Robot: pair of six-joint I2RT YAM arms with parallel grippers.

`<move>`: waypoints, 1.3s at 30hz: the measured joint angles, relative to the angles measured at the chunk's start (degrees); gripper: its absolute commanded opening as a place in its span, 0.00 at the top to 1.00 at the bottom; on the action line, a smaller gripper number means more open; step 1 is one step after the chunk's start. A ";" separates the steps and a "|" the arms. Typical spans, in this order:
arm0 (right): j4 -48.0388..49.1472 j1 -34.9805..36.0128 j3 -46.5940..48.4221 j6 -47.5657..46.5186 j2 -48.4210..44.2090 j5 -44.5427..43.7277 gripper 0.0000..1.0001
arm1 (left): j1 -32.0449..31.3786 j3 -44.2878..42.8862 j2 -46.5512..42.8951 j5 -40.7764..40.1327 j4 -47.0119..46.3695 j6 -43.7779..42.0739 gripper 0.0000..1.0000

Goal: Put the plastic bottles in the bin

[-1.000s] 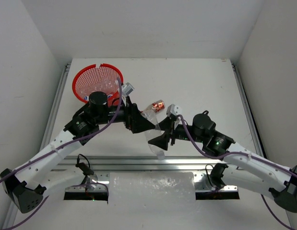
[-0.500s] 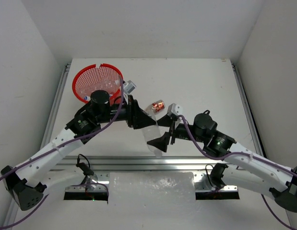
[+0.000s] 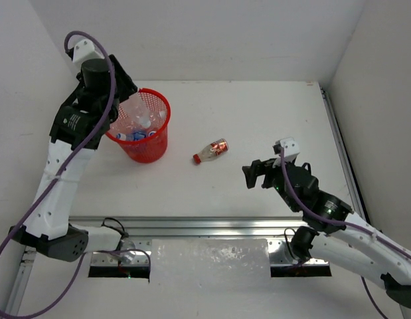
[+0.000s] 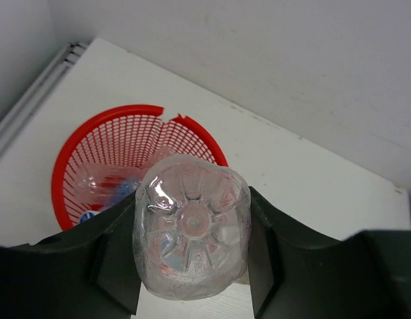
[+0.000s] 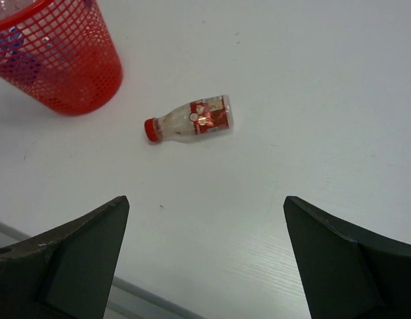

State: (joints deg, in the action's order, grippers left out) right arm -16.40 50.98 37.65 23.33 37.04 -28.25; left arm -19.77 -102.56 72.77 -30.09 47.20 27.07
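A clear plastic bottle (image 4: 192,229) shows base-on in the left wrist view, with my left gripper (image 4: 192,259) shut on its sides. It hangs above the red mesh bin (image 4: 125,110), which stands at the back left of the table (image 3: 151,143). Several bottles (image 3: 140,125) lie inside the bin, some with blue labels. In the top view my left gripper (image 3: 125,100) is raised over the bin's rim. A bottle with a red label and red cap (image 3: 210,151) (image 5: 192,119) lies on its side mid-table. My right gripper (image 3: 253,175) (image 5: 205,199) stands open and empty, short of that bottle.
White walls close in the table at the back and on both sides. A metal rail (image 3: 212,226) runs along the near edge, and side rails (image 3: 341,153) border the tabletop. The bin (image 5: 66,66) sits to the left of the red-capped bottle in the right wrist view.
Both grippers met mid-table on the clear bottle. My left gripper shut on it and carried it up over the bin. My right gripper opened and drew back right.
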 measured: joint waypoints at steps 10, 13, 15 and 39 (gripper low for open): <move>-3.15 0.00 -0.15 0.94 -0.55 -3.26 0.01 | 2.38 2.05 6.84 -7.78 0.87 -2.14 1.00; -3.10 0.00 -0.35 0.94 0.04 -2.99 0.01 | 2.62 4.00 7.10 -8.22 0.55 -2.62 1.00; -3.06 0.00 -0.50 0.94 0.22 -2.64 0.01 | 2.64 5.55 6.86 -8.48 -0.26 -2.60 1.00; 1.01 -2.27 0.04 3.10 18.73 2.29 0.01 | 2.80 25.44 2.51 -1.36 -8.72 3.48 0.07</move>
State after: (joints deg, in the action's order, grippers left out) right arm -15.40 48.71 37.69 26.44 55.77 -25.96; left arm -16.97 -77.12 75.29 -31.44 38.48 30.55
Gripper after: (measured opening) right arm 0.986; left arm 0.794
